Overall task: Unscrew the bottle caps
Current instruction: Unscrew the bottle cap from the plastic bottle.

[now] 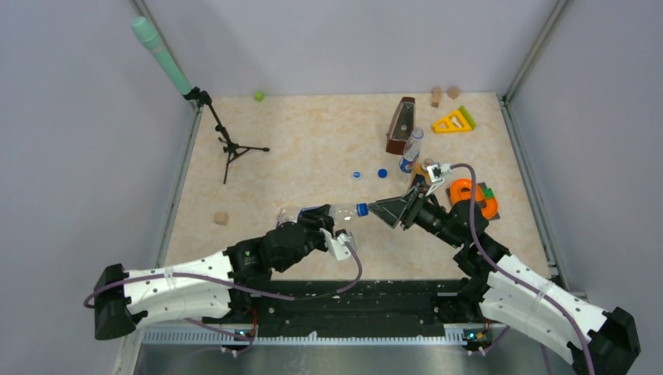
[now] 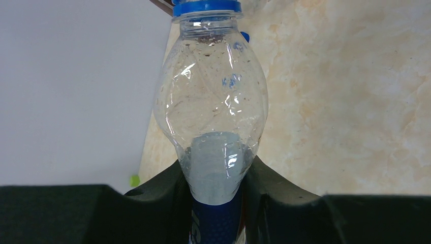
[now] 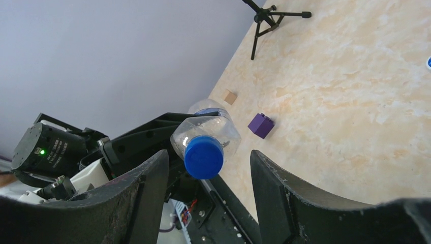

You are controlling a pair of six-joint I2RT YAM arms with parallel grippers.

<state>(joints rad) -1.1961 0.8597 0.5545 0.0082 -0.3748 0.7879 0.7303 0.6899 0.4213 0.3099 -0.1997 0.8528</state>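
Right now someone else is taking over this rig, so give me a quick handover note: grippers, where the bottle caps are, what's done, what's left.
Left gripper: shut on the clear plastic bottle, held level with its neck toward the right arm.
Right gripper: open, fingertips just short of the dark blue screw cap, not touching it.
Done: a pale blue-white cap and a second dark blue cap lie loose on the marbled table.
Left: close on the held bottle's cap and twist it off.

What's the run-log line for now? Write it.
left gripper: shut on bottle | right gripper: open just short of blue cap | cap: not yet off
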